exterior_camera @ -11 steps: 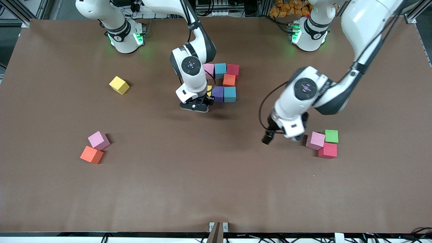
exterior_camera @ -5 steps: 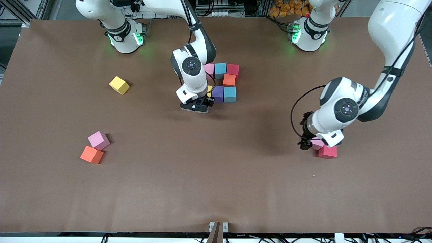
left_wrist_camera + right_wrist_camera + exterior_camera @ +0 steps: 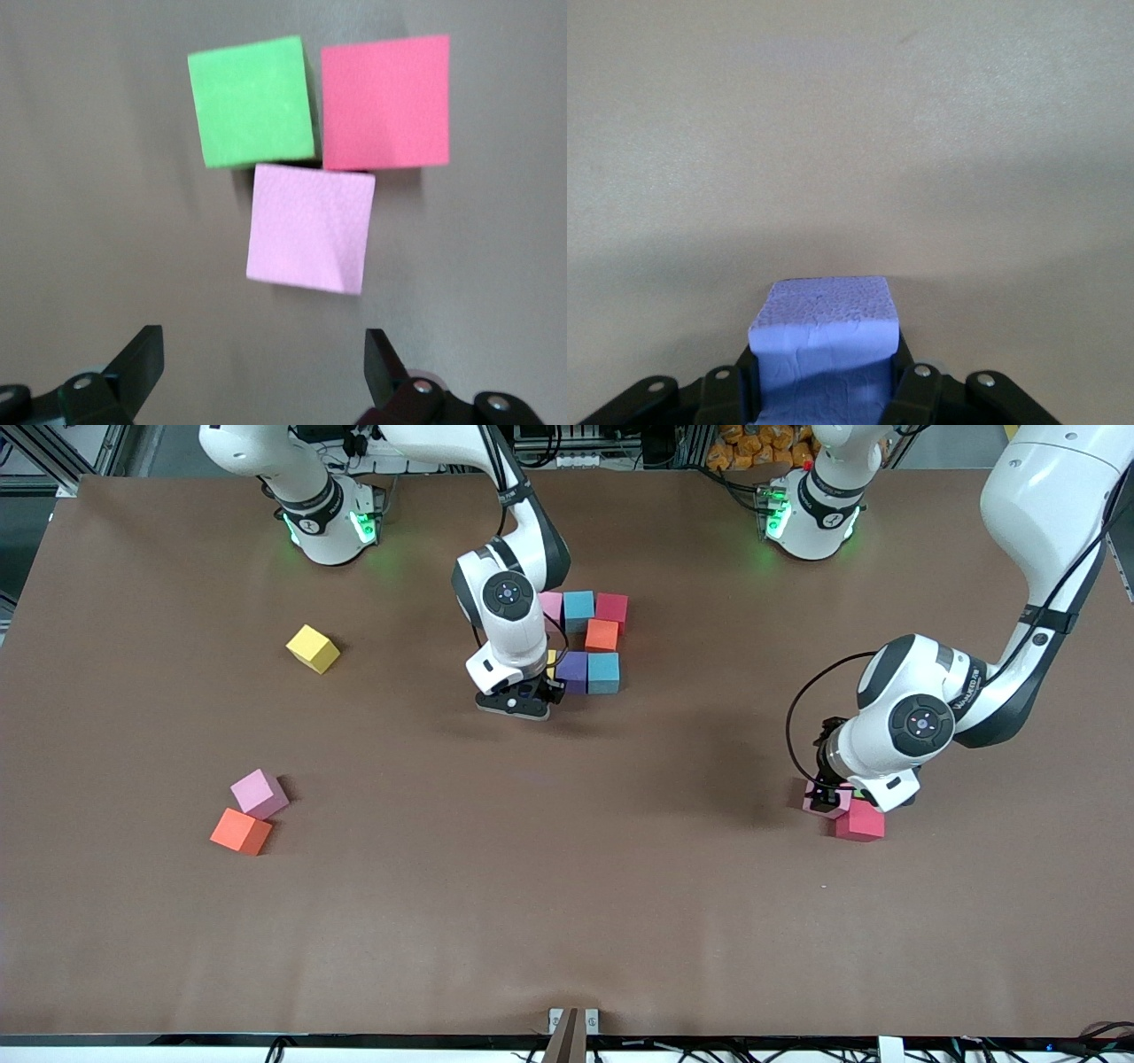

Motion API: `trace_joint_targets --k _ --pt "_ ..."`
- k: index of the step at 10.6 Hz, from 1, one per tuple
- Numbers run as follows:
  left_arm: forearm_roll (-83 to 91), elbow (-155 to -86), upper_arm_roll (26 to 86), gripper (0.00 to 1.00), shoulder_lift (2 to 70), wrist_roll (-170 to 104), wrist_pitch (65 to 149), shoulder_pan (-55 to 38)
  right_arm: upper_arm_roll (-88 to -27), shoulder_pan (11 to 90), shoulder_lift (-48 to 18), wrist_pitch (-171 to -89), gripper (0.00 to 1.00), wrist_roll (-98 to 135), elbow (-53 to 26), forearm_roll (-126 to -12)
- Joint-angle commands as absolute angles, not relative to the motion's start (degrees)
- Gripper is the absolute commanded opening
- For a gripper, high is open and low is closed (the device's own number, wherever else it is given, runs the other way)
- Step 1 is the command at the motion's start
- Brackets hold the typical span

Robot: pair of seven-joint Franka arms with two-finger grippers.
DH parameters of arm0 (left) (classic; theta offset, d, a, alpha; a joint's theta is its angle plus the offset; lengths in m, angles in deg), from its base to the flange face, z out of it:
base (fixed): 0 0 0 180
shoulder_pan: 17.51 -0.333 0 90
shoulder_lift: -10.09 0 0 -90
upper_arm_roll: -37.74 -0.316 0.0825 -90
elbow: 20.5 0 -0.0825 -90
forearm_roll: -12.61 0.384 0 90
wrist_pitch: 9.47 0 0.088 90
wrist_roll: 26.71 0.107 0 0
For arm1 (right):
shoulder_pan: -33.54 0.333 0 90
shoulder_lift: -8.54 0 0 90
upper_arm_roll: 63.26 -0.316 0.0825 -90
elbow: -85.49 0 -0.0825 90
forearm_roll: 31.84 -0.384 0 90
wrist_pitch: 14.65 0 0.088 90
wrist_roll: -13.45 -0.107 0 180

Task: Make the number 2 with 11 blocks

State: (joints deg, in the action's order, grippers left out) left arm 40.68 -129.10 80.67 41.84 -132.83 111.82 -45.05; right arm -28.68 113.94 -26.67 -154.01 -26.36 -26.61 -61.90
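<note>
My right gripper [image 3: 523,701] [image 3: 824,382] is shut on a purple block [image 3: 824,341], low over the table beside a cluster of blocks: pink [image 3: 551,607], blue [image 3: 578,607], red [image 3: 611,608], orange [image 3: 601,635], a partly hidden yellow [image 3: 550,662], purple [image 3: 572,671] and blue [image 3: 603,672]. My left gripper [image 3: 826,797] [image 3: 264,372] stands open over a pink block [image 3: 310,228] [image 3: 811,799]. That block touches a red block [image 3: 385,102] [image 3: 861,822] and a green cube [image 3: 252,102]. Nothing is between the left fingers [image 3: 142,363].
Toward the right arm's end lie a loose yellow block [image 3: 312,647], a pink block [image 3: 259,793] and an orange-red block [image 3: 240,831] touching it. In the front view the left arm hides the green cube.
The left arm has swung toward its own end of the table and come down over the pink block, now covering the green cube in the front view. The right arm has barely moved.
</note>
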Motion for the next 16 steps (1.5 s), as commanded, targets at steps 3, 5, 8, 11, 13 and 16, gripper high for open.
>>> trace_joint_targets --k 3,5,8,11,13,16 --pt "47.3 -129.2 81.4 1.0 43.7 -132.4 113.3 -47.1 -27.9 115.4 -27.2 -154.9 0.28 -28.2 -26.9 -60.5" --pt "47.7 -129.4 81.4 1.0 44.5 -131.1 113.3 -47.2 -27.9 115.1 -27.2 -154.7 0.79 -28.2 -26.8 -60.6" --pt "49.4 -128.8 81.3 1.0 45.5 -129.0 114.2 -47.2 -27.8 114.4 -26.9 -154.1 1.0 -28.1 -26.5 -60.6" --pt "50.6 -128.8 81.1 1.0 45.6 -129.0 114.6 -47.3 -27.6 113.7 -26.4 -154.1 1.0 -27.2 -26.5 -60.6" --pt "50.6 -128.5 81.1 1.0 46.0 -129.0 115.6 -47.7 -26.4 112.0 -25.0 -152.9 1.0 -24.6 -26.3 -60.9" --pt "50.6 -128.5 81.1 1.0 46.6 -129.0 116.0 -48.1 -26.5 103.7 -22.0 -145.0 1.0 -17.5 -23.1 -62.4"
